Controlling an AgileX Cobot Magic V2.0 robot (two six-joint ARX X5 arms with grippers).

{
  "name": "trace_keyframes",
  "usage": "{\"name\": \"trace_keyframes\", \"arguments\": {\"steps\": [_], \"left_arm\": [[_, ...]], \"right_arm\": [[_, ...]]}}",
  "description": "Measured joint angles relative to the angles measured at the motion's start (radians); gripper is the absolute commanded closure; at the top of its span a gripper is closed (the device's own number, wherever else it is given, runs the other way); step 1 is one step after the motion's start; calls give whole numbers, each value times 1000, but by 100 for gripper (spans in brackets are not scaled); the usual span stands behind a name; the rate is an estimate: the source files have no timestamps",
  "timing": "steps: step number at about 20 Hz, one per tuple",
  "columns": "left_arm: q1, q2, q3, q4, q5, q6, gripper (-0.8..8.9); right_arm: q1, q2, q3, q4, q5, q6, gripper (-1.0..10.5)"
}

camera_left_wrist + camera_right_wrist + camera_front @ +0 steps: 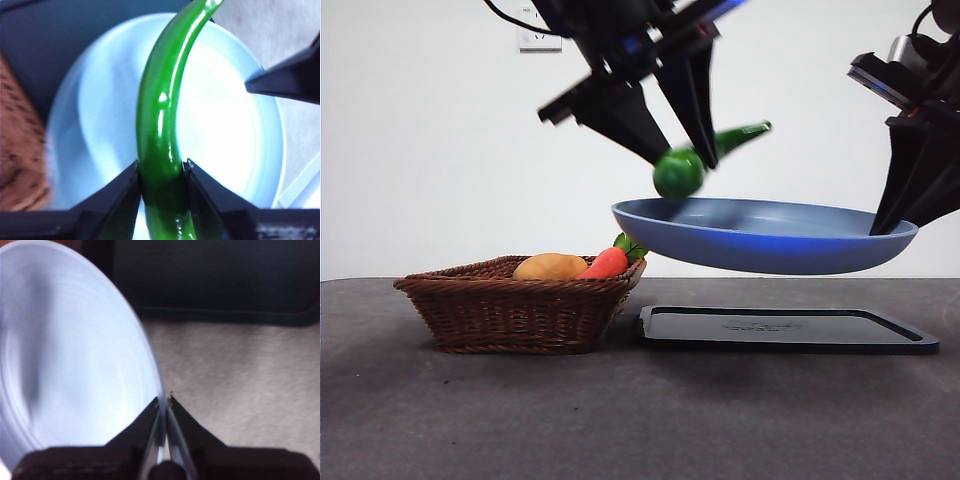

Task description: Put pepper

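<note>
My left gripper [685,150] is shut on the glossy green pepper [680,172] and holds it just above the blue plate [760,235]. In the left wrist view the pepper [160,125] runs between my jaws over the plate [225,145]. My right gripper [905,215] is shut on the plate's right rim and holds the plate in the air above the black tray [785,328]. The right wrist view shows the plate [65,365] pinched at its edge by that gripper [165,405].
A wicker basket [520,305] stands at the left on the dark table, with a tan potato [550,267] and an orange carrot [610,262] in it. The basket [17,150] also shows in the left wrist view.
</note>
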Motion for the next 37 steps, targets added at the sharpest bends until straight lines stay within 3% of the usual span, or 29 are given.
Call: {"name": "trace_keyframes", "arguments": {"steps": [4,15,18,25,32,37], "left_arm": [[-10,75,0,-2,-4,27,686],[-10,78,0,-42,-6,62,642],[-10,78,0,-41,-6,65,543],[-10,72,0,-41,80,66,512],[7,-151,7,-54,73,100,514],[23,-377,7,-68,72,125,514]], "right_arm": [[3,0,0,-11,0,7,941],[20,0,0,-30,-4,8,941],[27,0,0,-41,-5,8,941],[28,0,0,-61,-4,9,941],[11,0,0,-7,22,14,942],[-82,79,44,48,23,37,942]]}}
